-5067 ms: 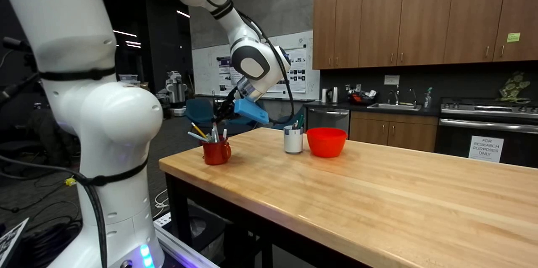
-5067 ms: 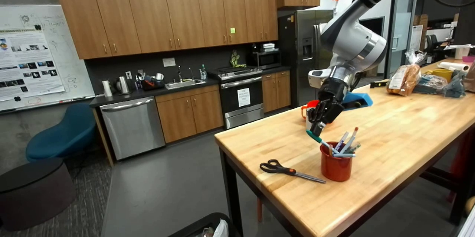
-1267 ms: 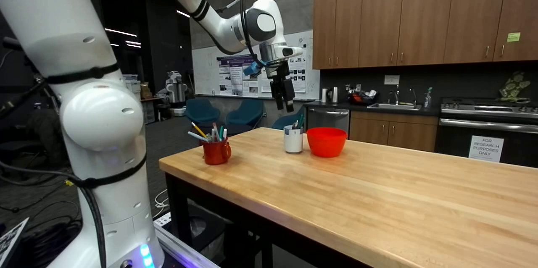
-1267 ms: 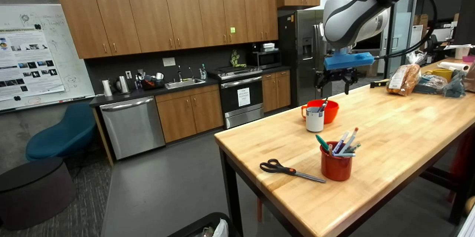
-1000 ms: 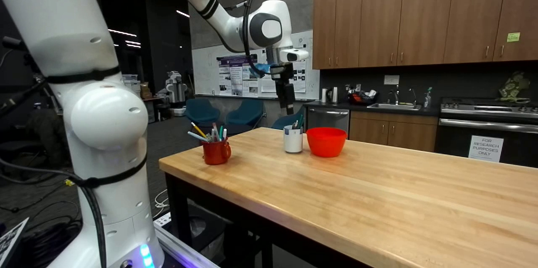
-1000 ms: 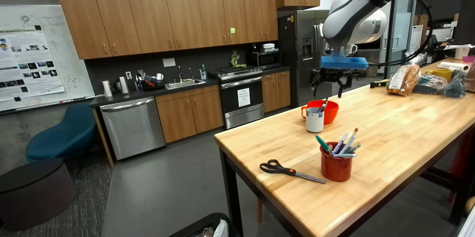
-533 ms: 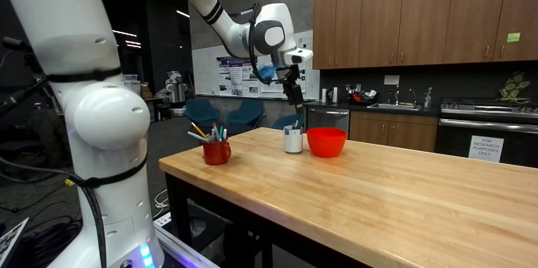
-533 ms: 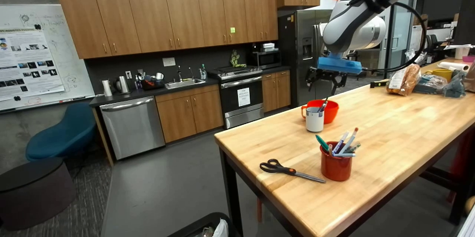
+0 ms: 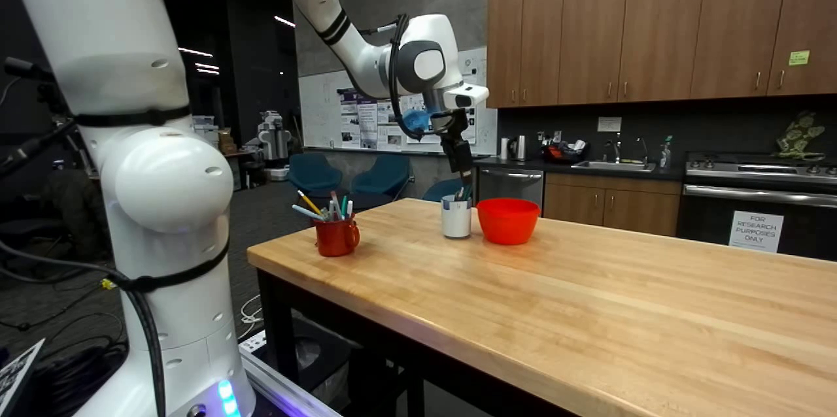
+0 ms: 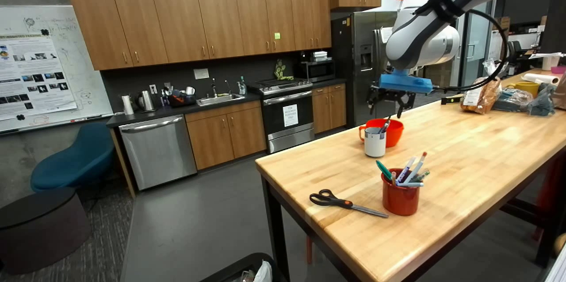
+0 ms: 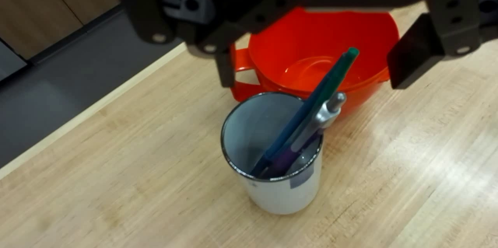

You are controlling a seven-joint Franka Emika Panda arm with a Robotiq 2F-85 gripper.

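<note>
Wrist view, L to R: dark-rimmed white enamel cup [image 11: 284,197], upright on pale-wood bench [image 11: 136,170]; slim pens [image 11: 307,110] (green, blue, silver, purple) leaning in it; pincer [image 11: 313,81] spread, holding nothing, nr pen tops; red plastic bowl [image 11: 319,38] beyond. Prob. lining-up step; next calls for lowering astride pens.

i looked into a lab kitchen: wooden cabinets [image 10: 199,12], a sink [image 10: 220,101], a stove [image 9: 709,221] whose sign [image 9: 756,231] read "for research purposes only", a whiteboard [image 10: 85,59] with a poster [image 10: 35,73].
</note>
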